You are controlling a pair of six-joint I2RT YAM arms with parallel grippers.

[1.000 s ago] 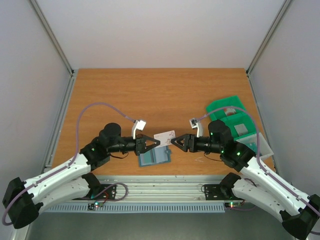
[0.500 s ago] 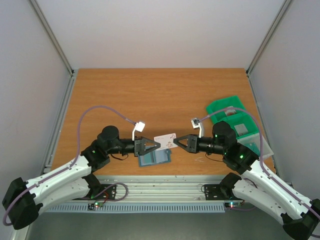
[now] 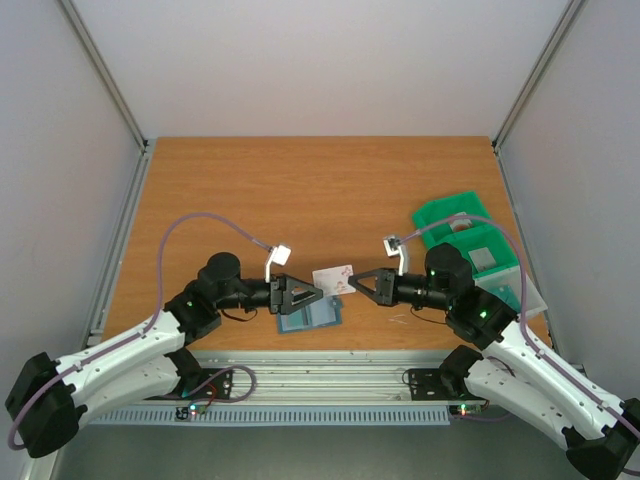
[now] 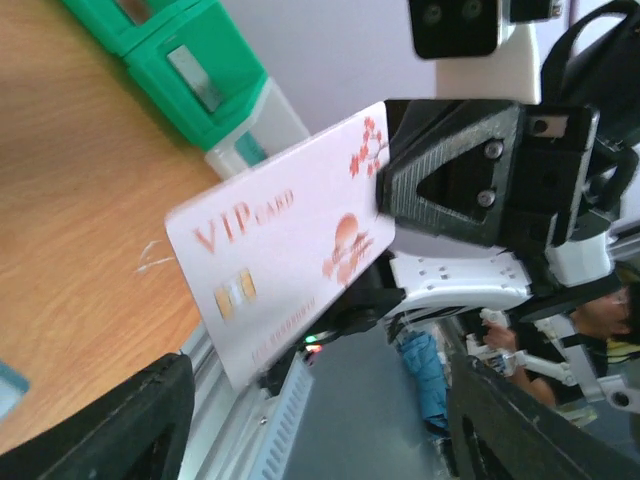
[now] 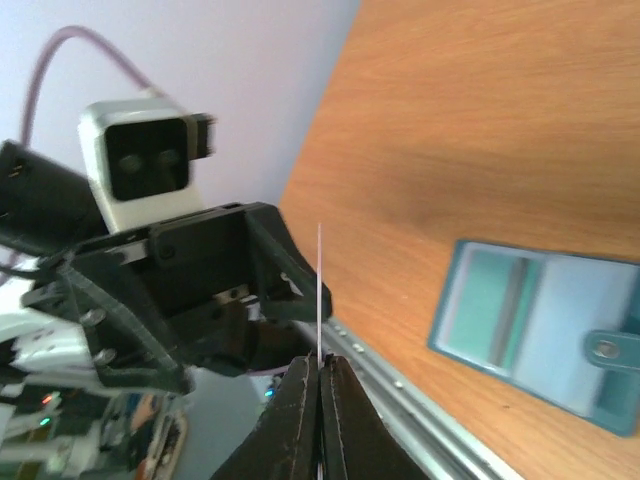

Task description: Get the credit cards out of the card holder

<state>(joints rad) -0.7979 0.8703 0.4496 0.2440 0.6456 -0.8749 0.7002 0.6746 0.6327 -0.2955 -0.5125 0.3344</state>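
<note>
A white credit card printed "VIP card" hangs above the table's near edge, pinched at its right end by my right gripper, which is shut on it. The right wrist view shows the card edge-on, rising from the shut right gripper. My left gripper stands open just left of the card, its fingers apart and off the card. The blue-grey card holder lies spread flat on the wood below both grippers, and it shows in the right wrist view too.
A green two-compartment bin stands at the right side of the table, with a clear plastic piece in front of it. The metal rail of the table's near edge runs just below the holder.
The right gripper has shut on the card's right end. The left gripper, which held the card's left end, has opened and let go of it.
</note>
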